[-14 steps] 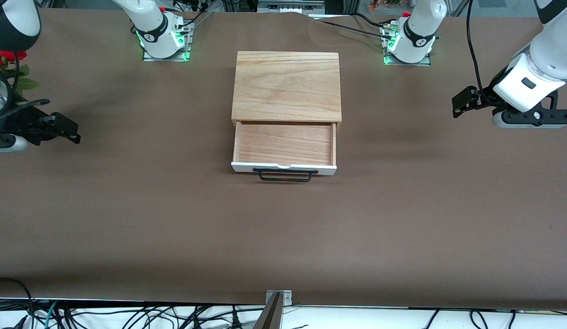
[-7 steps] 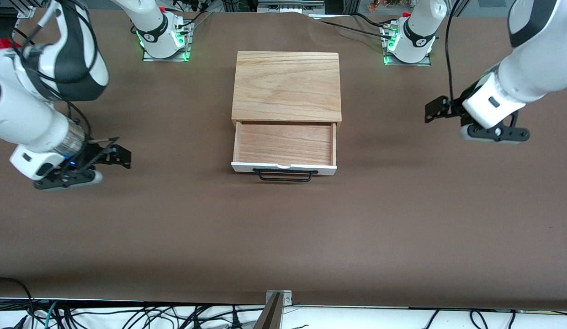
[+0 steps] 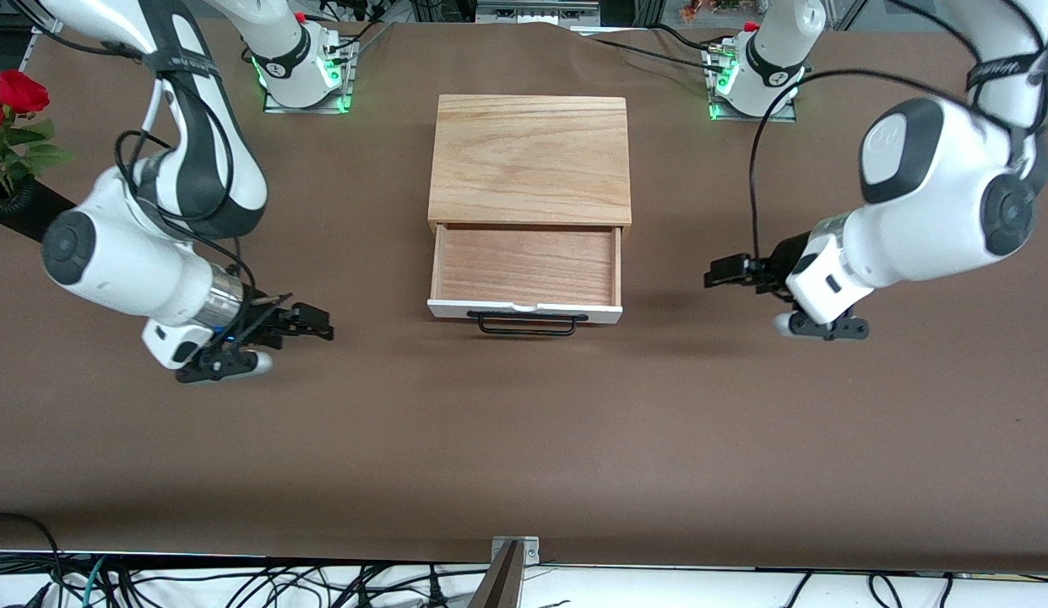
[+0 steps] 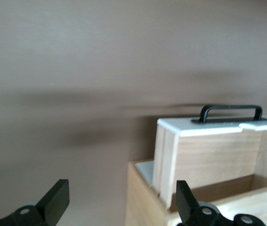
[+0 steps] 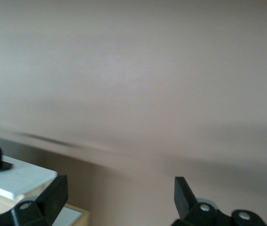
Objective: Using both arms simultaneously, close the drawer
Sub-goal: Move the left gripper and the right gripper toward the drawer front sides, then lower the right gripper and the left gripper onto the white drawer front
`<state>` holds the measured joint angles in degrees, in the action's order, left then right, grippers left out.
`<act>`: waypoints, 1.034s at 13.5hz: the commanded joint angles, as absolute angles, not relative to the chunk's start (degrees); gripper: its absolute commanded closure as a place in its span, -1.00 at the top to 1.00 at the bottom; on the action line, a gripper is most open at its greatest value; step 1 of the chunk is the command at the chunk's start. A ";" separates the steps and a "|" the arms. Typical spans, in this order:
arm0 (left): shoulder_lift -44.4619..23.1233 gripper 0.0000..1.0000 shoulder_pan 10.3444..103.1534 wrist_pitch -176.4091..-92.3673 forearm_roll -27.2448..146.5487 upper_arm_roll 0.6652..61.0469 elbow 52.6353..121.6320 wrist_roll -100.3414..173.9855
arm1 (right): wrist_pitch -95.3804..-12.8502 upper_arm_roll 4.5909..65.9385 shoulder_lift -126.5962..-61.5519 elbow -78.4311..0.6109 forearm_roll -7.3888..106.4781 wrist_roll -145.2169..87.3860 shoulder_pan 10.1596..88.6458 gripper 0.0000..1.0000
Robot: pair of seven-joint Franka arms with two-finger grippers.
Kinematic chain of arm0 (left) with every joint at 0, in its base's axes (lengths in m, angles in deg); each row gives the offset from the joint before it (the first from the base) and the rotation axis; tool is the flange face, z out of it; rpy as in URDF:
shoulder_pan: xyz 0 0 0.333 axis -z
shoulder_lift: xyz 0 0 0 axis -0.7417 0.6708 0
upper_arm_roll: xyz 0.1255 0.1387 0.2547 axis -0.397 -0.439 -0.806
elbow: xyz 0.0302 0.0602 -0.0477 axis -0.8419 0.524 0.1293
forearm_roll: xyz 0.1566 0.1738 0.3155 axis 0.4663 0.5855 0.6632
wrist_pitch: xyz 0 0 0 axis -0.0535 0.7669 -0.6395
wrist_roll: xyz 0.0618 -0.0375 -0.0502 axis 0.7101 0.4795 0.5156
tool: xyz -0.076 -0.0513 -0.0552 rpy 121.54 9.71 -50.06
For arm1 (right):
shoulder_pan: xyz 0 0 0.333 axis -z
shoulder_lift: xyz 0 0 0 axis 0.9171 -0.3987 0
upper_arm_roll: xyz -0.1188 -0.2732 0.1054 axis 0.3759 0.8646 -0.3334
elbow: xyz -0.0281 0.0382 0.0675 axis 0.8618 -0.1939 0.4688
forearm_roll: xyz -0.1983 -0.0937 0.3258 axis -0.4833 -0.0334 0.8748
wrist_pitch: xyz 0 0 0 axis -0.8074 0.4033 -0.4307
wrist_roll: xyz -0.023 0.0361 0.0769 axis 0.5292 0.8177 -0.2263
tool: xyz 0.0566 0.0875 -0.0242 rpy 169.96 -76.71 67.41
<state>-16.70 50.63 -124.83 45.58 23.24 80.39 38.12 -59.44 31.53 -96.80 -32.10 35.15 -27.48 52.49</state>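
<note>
The drawer (image 3: pixel 525 266) stands pulled out of the light oak box (image 3: pixel 530 160), its reddish-brown inside empty, with the white front panel (image 3: pixel 524 310) and black bar handle (image 3: pixel 526 323) toward the front camera. My right gripper (image 3: pixel 317 325) is open and empty, high over the table off to the side of the front panel toward the right arm's end. My left gripper (image 3: pixel 714 277) is open and empty, high over the table off to the side of the drawer toward the left arm's end. The left wrist view shows the drawer (image 4: pixel 218 150) and handle (image 4: pixel 230 112) past my left gripper (image 4: pixel 121 202). The right wrist view shows the panel's corner (image 5: pixel 18 176) by my right gripper (image 5: pixel 119 193).
Red roses (image 3: pixel 13 110) stand at the table's edge at the right arm's end. A metal bracket (image 3: pixel 515 551) sits at the table's front edge, with cables below it. Brown table surface (image 3: pixel 524 439) stretches in front of the drawer.
Both arms have swung in from the table's ends toward the drawer, and their grippers are now still high above the table on either side of its front. The drawer has not moved.
</note>
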 commanded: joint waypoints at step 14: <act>1.77 1.00 60.36 -146.96 37.62 28.97 77.25 32.83 | -65.94 23.40 -107.25 -30.06 55.41 -41.20 52.62 1.00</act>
